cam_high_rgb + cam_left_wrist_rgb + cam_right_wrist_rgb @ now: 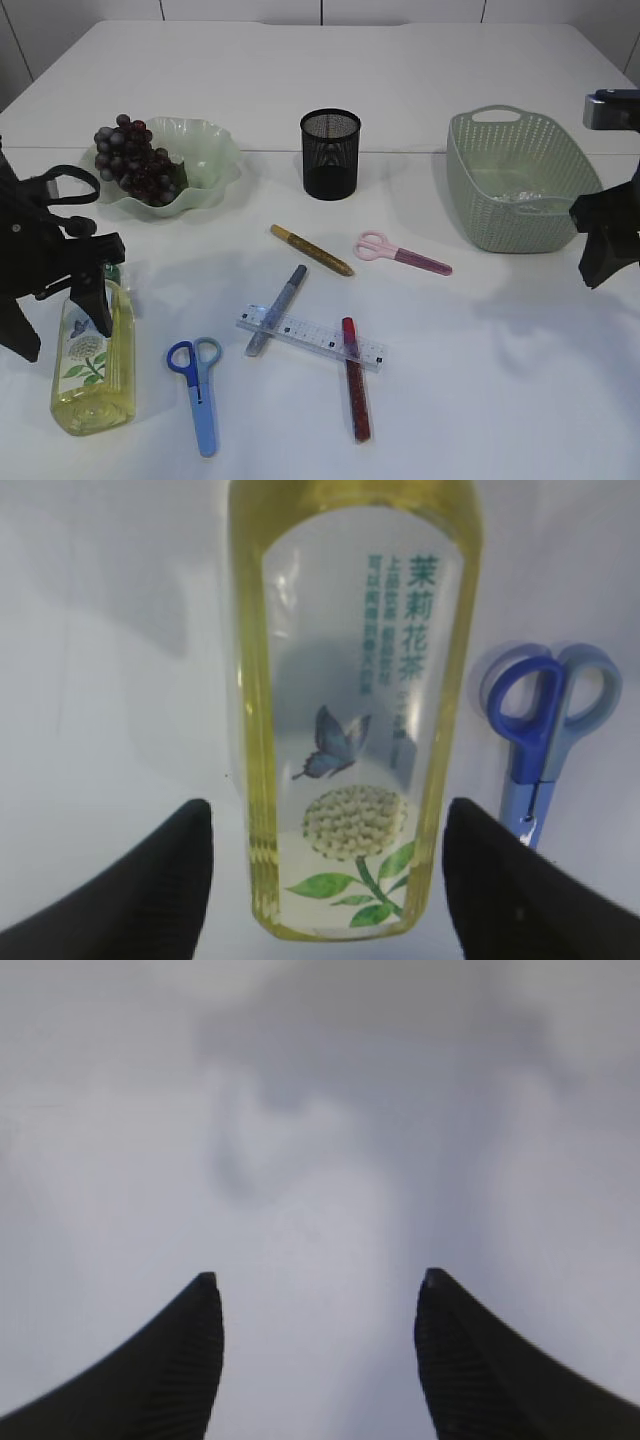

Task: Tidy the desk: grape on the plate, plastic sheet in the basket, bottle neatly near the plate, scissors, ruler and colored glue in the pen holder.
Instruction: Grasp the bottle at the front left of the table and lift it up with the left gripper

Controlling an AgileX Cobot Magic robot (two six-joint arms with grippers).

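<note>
left claw [325,880]: jaws spread wide, one finger on each side of the bottle [350,710], neither pad visibly touching it; holding nothing.
right claw [318,1360]: jaws apart over bare table, nothing between them; parked at the right edge near the basket [525,180].
bottle position: lying on its side at front left, cap end toward the plate [205,165], label facing up; well short of the plate, blue scissors [198,390] just beside it.
step in hand (judgement): bottle is the item being dealt with; it is not yet neat by the plate.
how to do it well: centre the fingers on the flat-sided body, not the tapered neck; close squarely so the smooth plastic does not twist out; lift clear before travelling; set it down just beside the plate rim without nudging the grapes [130,155].
risk: liquid inside will shift, so move slowly; keep the right-hand finger clear of the blue scissors handle.
already placed: grapes on the plate; something clear lies in the basket, likely the plastic sheet, hard to tell.
still loose: ruler [310,338], pink scissors [400,250], three glue pens [310,250] on the table; pen holder [330,153] looks empty from here.
</note>
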